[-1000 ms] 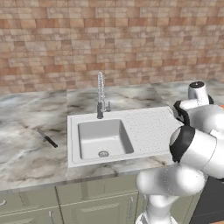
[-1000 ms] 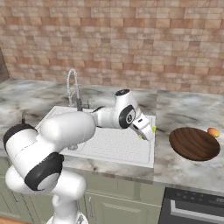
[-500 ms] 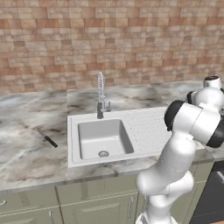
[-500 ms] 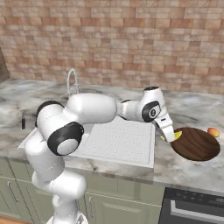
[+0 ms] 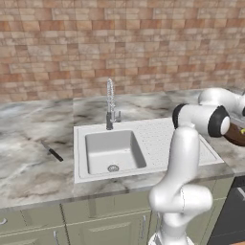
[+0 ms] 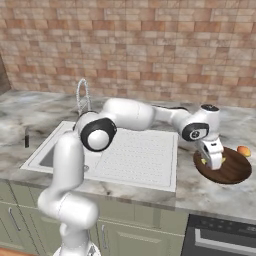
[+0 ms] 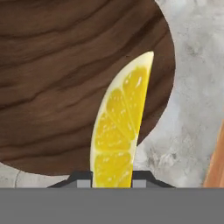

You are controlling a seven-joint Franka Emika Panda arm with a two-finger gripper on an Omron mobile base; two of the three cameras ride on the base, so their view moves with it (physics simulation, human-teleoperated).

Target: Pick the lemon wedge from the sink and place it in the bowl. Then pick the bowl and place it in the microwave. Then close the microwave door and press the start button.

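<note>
My gripper is shut on the lemon wedge, a bright yellow slice standing up between the two finger tips in the hand view. It hangs just above the dark brown wood-like bowl, which sits on the counter right of the sink. Behind the wedge, the bowl spreads across most of the hand view. A bit of the lemon wedge sticks out beside the fingers. The bowl peeks past the arm at the right edge. The microwave and its door are out of view.
An orange fruit lies just behind the bowl on the marble counter. The chrome faucet stands behind the basin. A dark knife lies left of the sink. A dark appliance front sits below the counter.
The arm has swung right, carrying the lemon wedge from over the drainboard to above the bowl. The grip has stayed the same.
</note>
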